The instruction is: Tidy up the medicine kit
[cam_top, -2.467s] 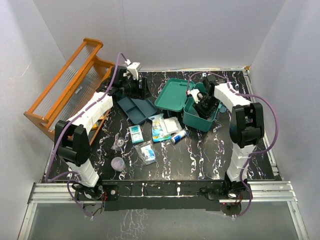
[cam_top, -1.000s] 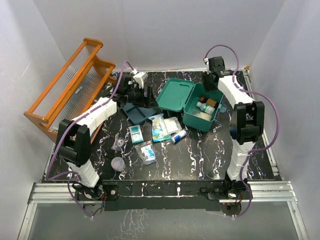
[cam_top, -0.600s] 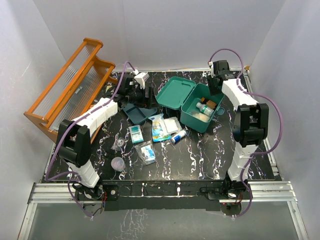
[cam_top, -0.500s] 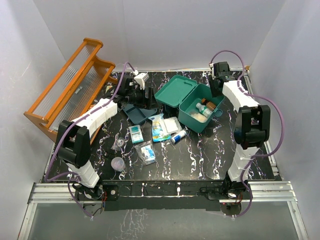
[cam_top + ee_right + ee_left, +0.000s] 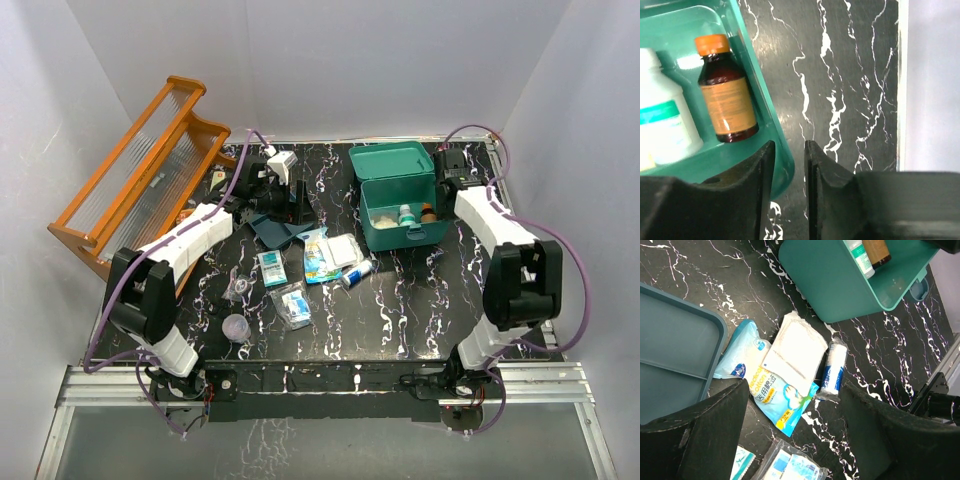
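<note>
The medicine kit (image 5: 392, 236) stands far right on the table (image 5: 400, 300), lid raised, long axis running left to right. The right gripper (image 5: 789, 152), the nearer one, straddles its right end wall with the jaws almost together; a firm clamp cannot be confirmed. The left gripper (image 5: 795, 400) hangs open near the tray (image 5: 675, 340).

A: medicine kit (image 5: 405, 236) status?
B: Teal box with rounded corners, upright at the table's far right. Lid (image 5: 392, 162) is hinged back, so it's open.
A: Contents?
B: White bottle (image 5: 405, 213) and brown bottle (image 5: 727, 95) with an orange cap, lying side by side at the right end.
A: Insert tray (image 5: 670, 355)?
B: Out of the box, flat on the table well to its left. Darker teal, divided.
</note>
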